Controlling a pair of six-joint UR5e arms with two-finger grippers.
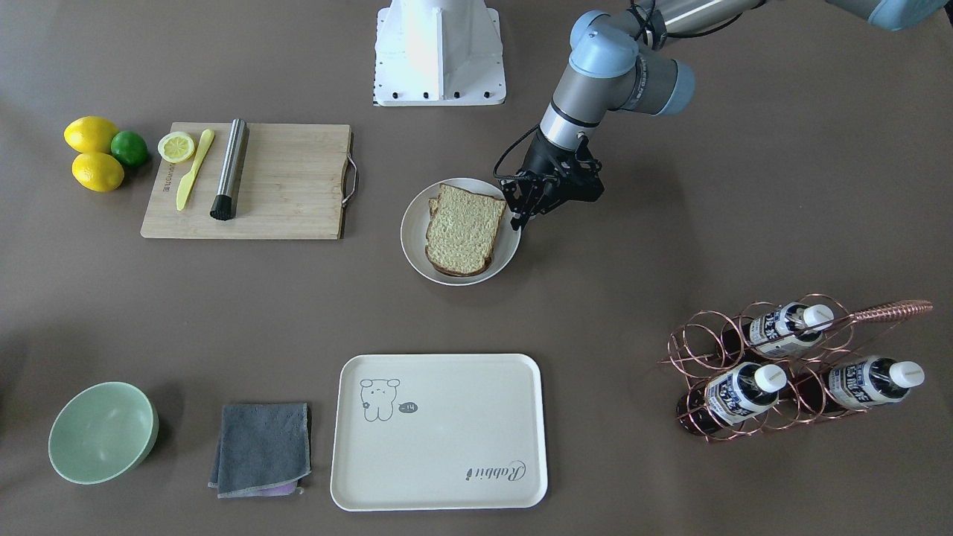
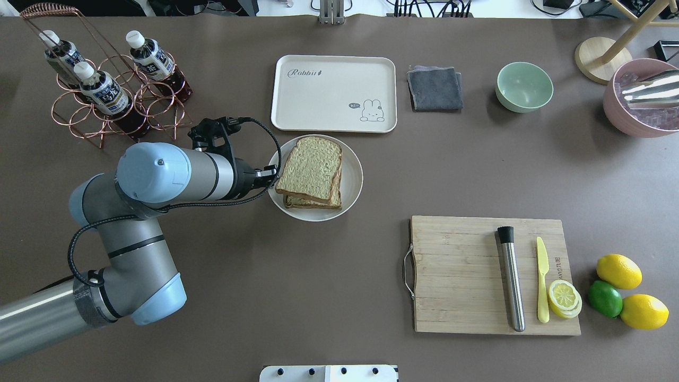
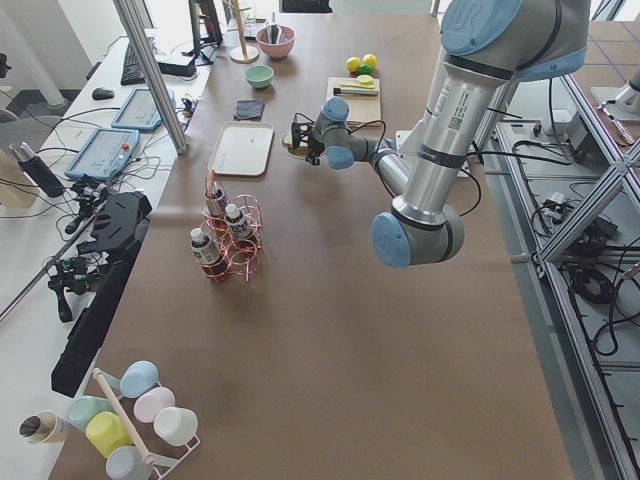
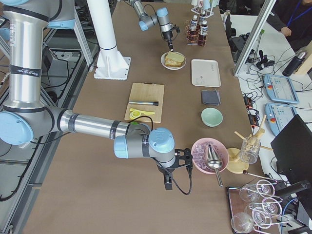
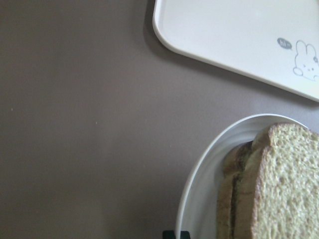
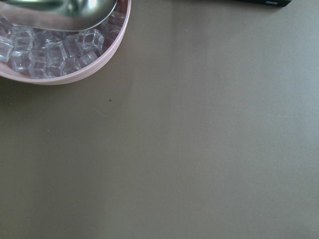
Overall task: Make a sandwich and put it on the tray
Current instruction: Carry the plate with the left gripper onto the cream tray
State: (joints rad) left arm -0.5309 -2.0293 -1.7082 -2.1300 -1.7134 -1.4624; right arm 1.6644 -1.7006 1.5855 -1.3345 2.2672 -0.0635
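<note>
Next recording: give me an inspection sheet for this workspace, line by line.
Surface: brown table, flat covering.
Job's things: sandwich stacked on white plate; tray holds nothing.
Clutter: cutting board, lemons, green bowl, grey cloth, bottle rack.
Grippers: left gripper at the plate's rim, jaws closed on it; right gripper beside ice bowl, jaws open.
Cables: black cable loops past the left wrist.
Surroundings: person at a side bench.
</note>
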